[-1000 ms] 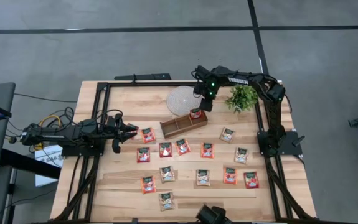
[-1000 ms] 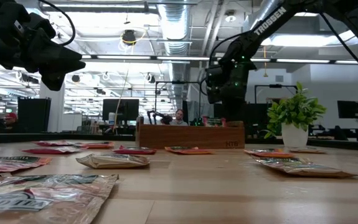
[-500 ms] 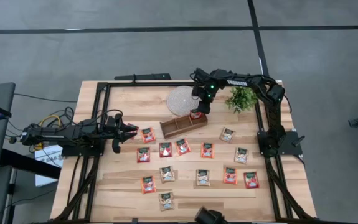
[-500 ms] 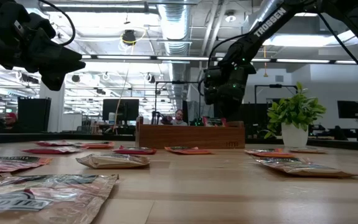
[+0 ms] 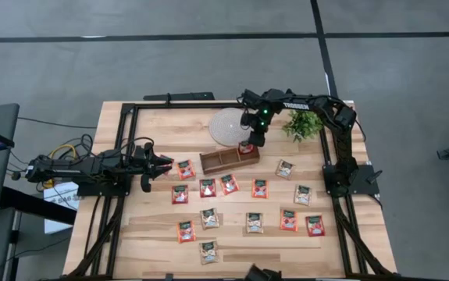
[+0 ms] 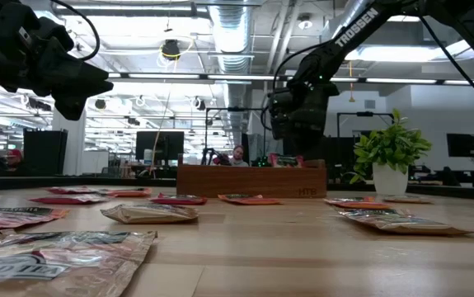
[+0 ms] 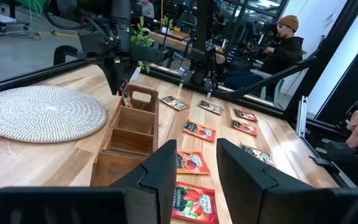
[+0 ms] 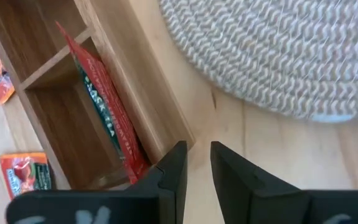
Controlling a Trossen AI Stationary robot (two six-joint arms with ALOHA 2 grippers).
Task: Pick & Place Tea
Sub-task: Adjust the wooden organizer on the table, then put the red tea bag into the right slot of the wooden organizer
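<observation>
The brown three-compartment wooden tray [image 5: 222, 161] lies at about twelve o'clock from the middle of the pale wooden table [image 5: 154, 125], with its long side running roughly from nine to three o'clock. In the end compartment on the three o'clock side stands one red-orange tea sachet [image 8: 101, 109], on edge and leaning against the compartment's wall. The dark green band along that sachet carries white lettering, of which "TEA" can be read at the end.

The right gripper [image 5: 247, 146] hangs just over that end of the tray. Its fingers [image 8: 172, 168] are a narrow gap apart, with nothing between them, and the sachet sits to one side of them, not touched. The arm's casing bears the word "TROSSEN" in white.

The round white woven disc [image 5: 226, 125] lies just beyond the tray, toward twelve o'clock. A small green potted plant [image 5: 303, 122] stands at about two o'clock.

The other red-orange and pale tan tea sachets [image 5: 260, 188] lie flat and spread across the table from the centre out to five and seven o'clock, each apart from the next.

The left gripper [image 5: 165, 162] waits at nine o'clock, its fingers spread and empty.
</observation>
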